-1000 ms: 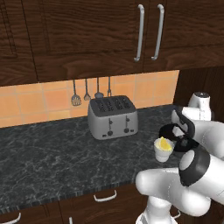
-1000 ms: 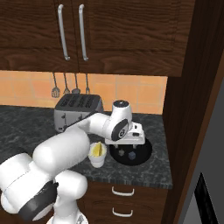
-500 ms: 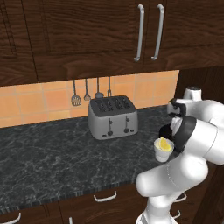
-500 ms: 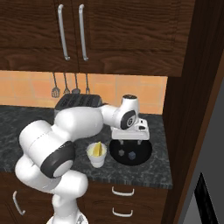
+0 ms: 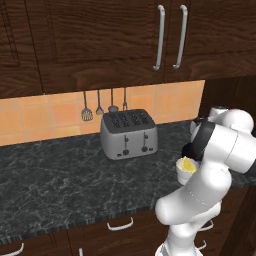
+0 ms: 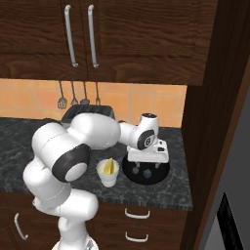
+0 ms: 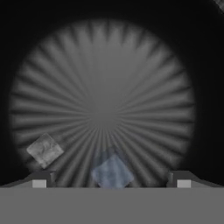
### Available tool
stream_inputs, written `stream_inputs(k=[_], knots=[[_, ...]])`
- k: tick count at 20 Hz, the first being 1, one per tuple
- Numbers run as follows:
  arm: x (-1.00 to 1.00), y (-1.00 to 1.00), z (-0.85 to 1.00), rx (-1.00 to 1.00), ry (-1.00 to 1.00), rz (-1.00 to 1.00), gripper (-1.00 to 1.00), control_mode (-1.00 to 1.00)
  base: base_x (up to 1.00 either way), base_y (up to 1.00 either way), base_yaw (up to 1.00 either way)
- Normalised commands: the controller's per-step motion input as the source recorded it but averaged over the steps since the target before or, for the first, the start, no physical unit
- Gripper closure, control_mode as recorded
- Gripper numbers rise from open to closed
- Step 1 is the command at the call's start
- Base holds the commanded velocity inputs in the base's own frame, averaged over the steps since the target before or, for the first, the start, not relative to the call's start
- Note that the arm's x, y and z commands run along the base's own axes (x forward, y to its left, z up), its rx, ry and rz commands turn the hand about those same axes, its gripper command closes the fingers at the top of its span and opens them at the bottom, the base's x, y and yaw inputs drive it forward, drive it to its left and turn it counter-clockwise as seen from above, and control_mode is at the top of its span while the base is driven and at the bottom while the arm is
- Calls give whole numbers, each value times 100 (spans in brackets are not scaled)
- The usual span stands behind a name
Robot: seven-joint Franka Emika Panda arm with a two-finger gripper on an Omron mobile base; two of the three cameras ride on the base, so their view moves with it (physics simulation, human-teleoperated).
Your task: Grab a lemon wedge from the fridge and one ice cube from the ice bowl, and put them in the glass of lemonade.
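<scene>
1. The gripper hangs straight over the ice bowl, jaws spread wide, nothing between them.
2. The hand view looks down into the bowl's ribbed black floor: 2 cubes show. The bluish ice cube sits about midway between the fingertips; a greyer cube lies off toward 1 tip, apart from the first.
3. The bowl sits on the dark counter just beside the glass of lemonade; the lemon wedge is already in the glass, so the ice looks like the remaining item.
4. Handling judgement: the cube is likely light, rigid and slick. It may skate on the bowl floor or squirt out if pinched on corners.
5. It sits corner-on to the jaw line, so the hand should probably roll to meet 2 flat opposite faces, then descend until the pads bracket its middle.
6. Close gently and square; lift slowly.
7. Risk: the greyer cube may get nudged by the near finger.
</scene>
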Motion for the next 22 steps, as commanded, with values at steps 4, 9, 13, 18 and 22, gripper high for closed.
stream_inputs(k=[4, 9, 13, 18, 22], knots=[[-9, 0, -43, 0, 0, 5, -100, -100, 0, 0, 0], [-10, 0, -9, 0, 0, 1, -100, -100, 0, 0, 0], [0, 0, -15, 0, 1, 0, -100, -100, 0, 0, 0], [0, 0, -9, 0, 0, 0, -100, -100, 0, 0, 0], [0, 0, -12, 0, 0, 0, -100, -100, 0, 0, 0]])
